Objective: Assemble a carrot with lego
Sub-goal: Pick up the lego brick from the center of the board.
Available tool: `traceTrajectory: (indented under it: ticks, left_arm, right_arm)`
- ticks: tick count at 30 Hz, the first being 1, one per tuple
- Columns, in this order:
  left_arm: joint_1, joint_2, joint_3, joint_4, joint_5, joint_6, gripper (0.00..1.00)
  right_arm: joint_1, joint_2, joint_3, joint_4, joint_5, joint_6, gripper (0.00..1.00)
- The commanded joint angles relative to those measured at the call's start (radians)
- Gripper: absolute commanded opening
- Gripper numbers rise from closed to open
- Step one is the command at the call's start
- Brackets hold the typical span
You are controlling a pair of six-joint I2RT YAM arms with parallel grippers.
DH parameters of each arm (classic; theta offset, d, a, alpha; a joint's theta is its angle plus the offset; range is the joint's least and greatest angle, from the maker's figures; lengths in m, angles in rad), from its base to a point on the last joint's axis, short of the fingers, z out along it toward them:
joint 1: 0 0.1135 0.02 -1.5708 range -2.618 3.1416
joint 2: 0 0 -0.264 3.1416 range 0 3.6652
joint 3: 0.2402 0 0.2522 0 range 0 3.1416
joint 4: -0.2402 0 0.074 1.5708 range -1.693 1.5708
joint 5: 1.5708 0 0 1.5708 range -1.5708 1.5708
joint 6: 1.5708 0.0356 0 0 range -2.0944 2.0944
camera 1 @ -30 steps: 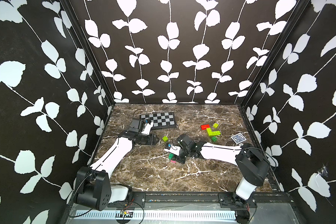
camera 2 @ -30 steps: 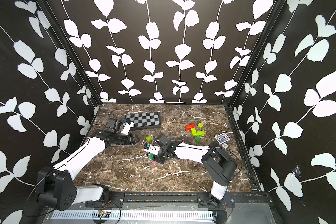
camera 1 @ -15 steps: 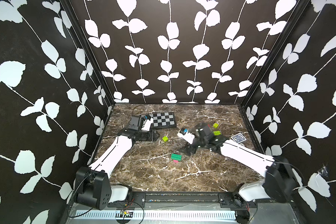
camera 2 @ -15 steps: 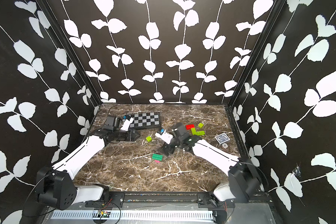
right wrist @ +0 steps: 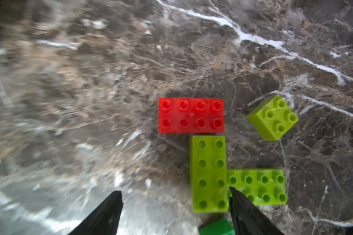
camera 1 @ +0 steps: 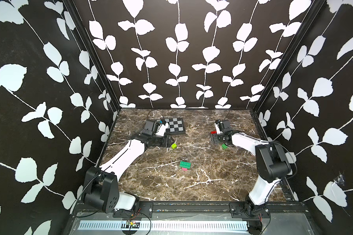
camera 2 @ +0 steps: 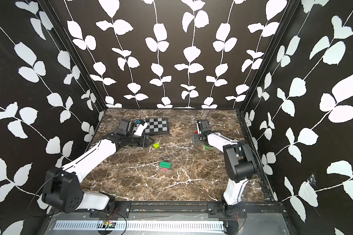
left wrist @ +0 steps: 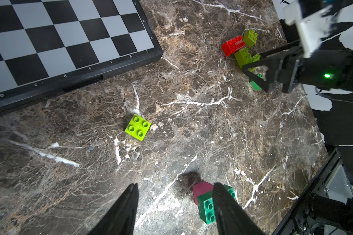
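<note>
On the marble table (camera 1: pixel 171 189), the carrot (camera 1: pixel 185 165), only a green brick over a pink one, is set mid-table. The left gripper (left wrist: pixel 175 184) and right gripper (right wrist: pixel 175 190) are held wide and empty, the right poised over red and lime lego (right wrist: pixel 191 115).

The whole booth is taken in from high at its front in both top views, angled down over the marble table (camera 1: pixel 212 162) toward the leaf-patterned back wall (camera 1: pixel 181 61). From the left wrist the tabletop is viewed obliquely at close range, with the chequered board (left wrist: pixel 59 40) and lime square brick (left wrist: pixel 138 127) included. The red brick (left wrist: pixel 232 45), distant there, is seen far nearer, almost straight down, from the right wrist.
</note>
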Motion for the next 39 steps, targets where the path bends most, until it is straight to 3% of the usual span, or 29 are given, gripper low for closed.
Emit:
traceTrajectory:
  ticks: [1, 5, 11, 27, 39]
  left_arm:
    - [-0.005, -0.001, 0.029, 0.011, 0.016, -0.007, 0.61]
    - [-0.004, 0.0, 0.028, 0.012, 0.02, -0.003, 0.61]
    - [-0.003, 0.006, 0.026, 0.012, 0.021, 0.002, 0.61]
    - [-0.005, 0.014, 0.026, 0.014, 0.024, 0.005, 0.61]
    - [-0.004, 0.012, 0.024, 0.012, 0.029, 0.007, 0.61]
  right_arm:
    - [-0.01, 0.034, 0.102, -0.043, 0.104, 0.032, 0.82]
    - [-0.019, 0.068, 0.144, -0.064, 0.11, 0.04, 0.82]
    - [-0.049, 0.11, 0.168, -0.097, 0.025, 0.076, 0.76]
    - [-0.064, 0.153, 0.16, -0.087, -0.152, 0.076, 0.45]
    - [-0.047, 0.172, 0.146, -0.096, -0.123, 0.073, 0.37]
